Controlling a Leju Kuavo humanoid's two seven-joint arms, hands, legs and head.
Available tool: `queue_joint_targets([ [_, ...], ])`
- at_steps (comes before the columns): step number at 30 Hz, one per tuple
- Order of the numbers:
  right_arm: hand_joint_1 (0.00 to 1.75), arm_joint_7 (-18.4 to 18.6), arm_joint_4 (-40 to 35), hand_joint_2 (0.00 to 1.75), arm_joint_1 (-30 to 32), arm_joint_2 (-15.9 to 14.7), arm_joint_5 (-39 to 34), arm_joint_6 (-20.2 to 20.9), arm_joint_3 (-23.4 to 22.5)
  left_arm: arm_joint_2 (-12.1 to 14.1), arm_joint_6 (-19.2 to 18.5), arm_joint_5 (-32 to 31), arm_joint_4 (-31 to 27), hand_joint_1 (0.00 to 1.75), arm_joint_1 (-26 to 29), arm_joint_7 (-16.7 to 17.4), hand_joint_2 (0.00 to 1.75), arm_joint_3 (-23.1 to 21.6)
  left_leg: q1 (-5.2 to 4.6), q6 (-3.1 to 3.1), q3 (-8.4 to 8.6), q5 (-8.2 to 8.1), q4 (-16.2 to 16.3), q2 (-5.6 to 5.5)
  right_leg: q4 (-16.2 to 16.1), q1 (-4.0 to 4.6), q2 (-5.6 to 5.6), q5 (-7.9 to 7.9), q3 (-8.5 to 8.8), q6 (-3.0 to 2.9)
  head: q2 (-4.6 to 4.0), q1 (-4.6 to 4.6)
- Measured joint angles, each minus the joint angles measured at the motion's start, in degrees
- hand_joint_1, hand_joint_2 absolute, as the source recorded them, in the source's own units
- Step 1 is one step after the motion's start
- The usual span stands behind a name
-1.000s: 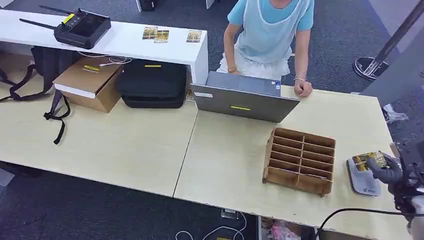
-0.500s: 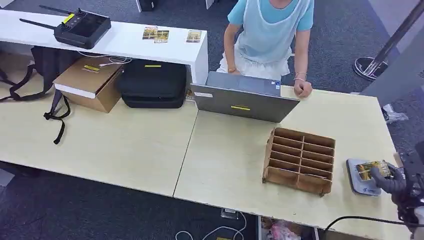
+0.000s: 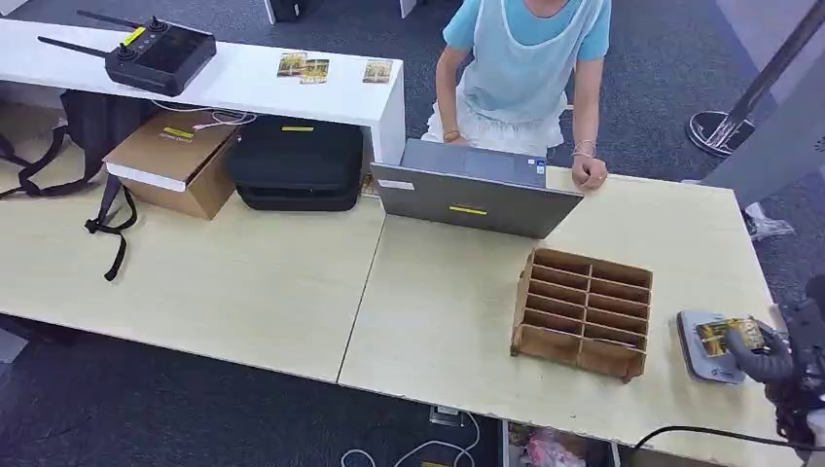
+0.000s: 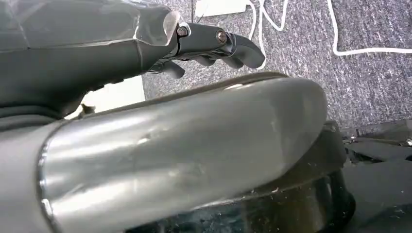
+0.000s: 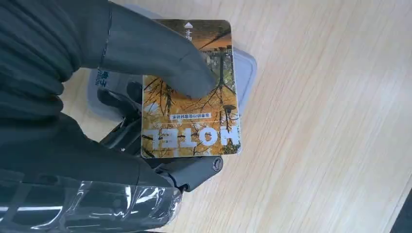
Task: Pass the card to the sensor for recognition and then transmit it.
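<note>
Right wrist view gives the clearest account of progress: the right hand point(image 5: 121, 121) holds the hotel card point(image 5: 192, 92), the thick thumb pressed on its printed face and darker fingers under it, and the card sits flat over the grey sensor point(image 5: 245, 73), whose rounded corner shows past the card's edge. In the head view the same arrangement appears at the near right corner of the table point(image 3: 243, 282), the card point(image 3: 728, 334) over the sensor pad point(image 3: 693, 329) and the right hand point(image 3: 769, 355) behind it, with the wooden slotted rack point(image 3: 584, 311) just beside the sensor. Judged from this, the recognition step is under way or nearly met, since the card covers the pad; the handing-on is not yet done, and the person point(image 3: 525, 68) seated at the laptop point(image 3: 472, 195) across the table looks the likely receiver, though that is a guess. The left hand point(image 4: 214, 46) hangs off the table over the carpet, its dark fingers curled in with nothing between them. Several things cannot be settled: whether the card actually touches the sensor or hovers just above it, since the card itself hides the gap; whether the sensor has registered anything, as no light or display is visible; and how the fingers under the card lie. The right arm is cut off by the frame edge in the head view, and the small print on the card is too fine to read.
</note>
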Motion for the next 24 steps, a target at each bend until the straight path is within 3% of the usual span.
queue_joint_targets([
  [24, 1.75, -0.2, -0.4, 1.75, -0.5, 0.6, 0.8, -3.1, -0.5, 0.1, 0.0, 0.3, 0.3, 0.00, 0.0, -0.1, 0.00, 0.9, 0.00, 0.00, -0.02, 0.01, 0.0, 0.00, 0.0, 0.00, -0.01, 0.01, 0.03, 0.00, 0.00, -0.02],
])
